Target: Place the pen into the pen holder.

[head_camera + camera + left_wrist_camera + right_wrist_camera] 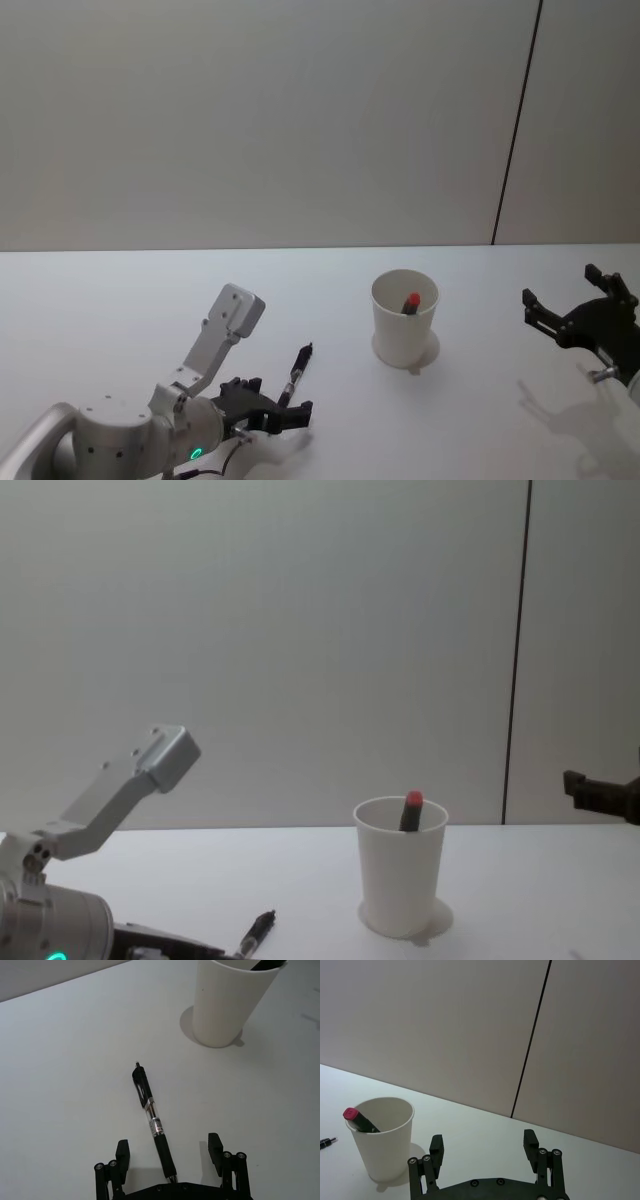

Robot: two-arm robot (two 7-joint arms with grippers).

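I have the pen (150, 1115) lying flat on the white table (120, 320), just ahead of the left gripper (168, 1141). Its long axis runs away from the robot and leans a little to the right, toward the side where the pen holder (405, 325) stands. The clicker end with its clip points away. The rubber grip end lies between the left gripper's fingers (121, 1152), which are spread wide on either side of it and clear of the barrel — it has hold of nothing. A small pale label (156, 1125) sits mid-barrel; its print is too small for me to read.

The pen holder, a plain white cup, stands upright to the right of the pen and a bit farther back. It is well apart from the pen, with bare tabletop between them. A dark marker (411, 299) leans inside it, its red cap poking above the rim.

The right gripper (483, 1135) hovers above the table to the right of the holder, apart from it — fingers wide apart, gripping nothing. Behind the holder the table runs back to a grey wall (250, 120) with a dark vertical seam (515, 125).
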